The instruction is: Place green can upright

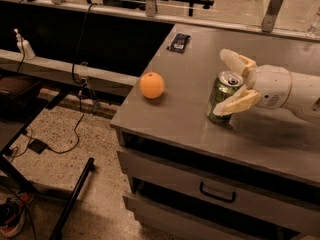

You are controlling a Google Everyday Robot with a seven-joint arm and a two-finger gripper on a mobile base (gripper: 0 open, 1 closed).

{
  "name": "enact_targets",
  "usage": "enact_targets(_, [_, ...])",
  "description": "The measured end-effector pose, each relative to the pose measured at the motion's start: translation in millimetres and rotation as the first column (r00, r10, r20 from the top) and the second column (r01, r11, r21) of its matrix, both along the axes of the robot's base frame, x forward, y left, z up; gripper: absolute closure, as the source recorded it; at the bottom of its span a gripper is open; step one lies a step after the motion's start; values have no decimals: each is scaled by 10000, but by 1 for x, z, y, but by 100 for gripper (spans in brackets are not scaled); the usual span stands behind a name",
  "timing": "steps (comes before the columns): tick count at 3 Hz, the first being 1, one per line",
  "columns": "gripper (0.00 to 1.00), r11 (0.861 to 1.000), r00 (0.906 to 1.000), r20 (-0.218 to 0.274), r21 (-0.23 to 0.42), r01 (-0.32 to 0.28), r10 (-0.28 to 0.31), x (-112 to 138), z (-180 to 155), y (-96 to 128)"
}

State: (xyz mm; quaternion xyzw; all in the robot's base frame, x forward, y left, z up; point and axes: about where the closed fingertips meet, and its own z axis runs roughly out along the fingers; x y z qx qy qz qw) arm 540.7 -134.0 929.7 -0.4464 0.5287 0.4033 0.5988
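The green can [221, 100] leans to the right on the grey cabinet top [180, 109], its shiny silver lid facing up. My gripper [220, 83] reaches in from the right on a white arm. It is open, and its two cream fingers [235, 103] straddle the can. One finger lies behind the can's top. The other lies in front of its lower side and looks to rest lightly against the wall or just off it.
An orange [151, 85] sits left of the can near the cabinet's left edge. A dark flat packet [178, 42] lies at the back. Drawers with a handle [217, 194] are below. A white bottle [23, 45] stands on the low shelf at left, with cables on the floor.
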Motion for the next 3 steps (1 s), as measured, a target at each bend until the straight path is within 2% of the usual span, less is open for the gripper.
enact_targets(1, [0,9978,9999,114,-655,117,-110,-3,5,-11])
enact_targets(2, [0,9759,9960,415,-2008,858,-790,-10,18,-51])
enact_targets(3, [0,9759,9960,415,-2008,858,-790,-10,18,-51])
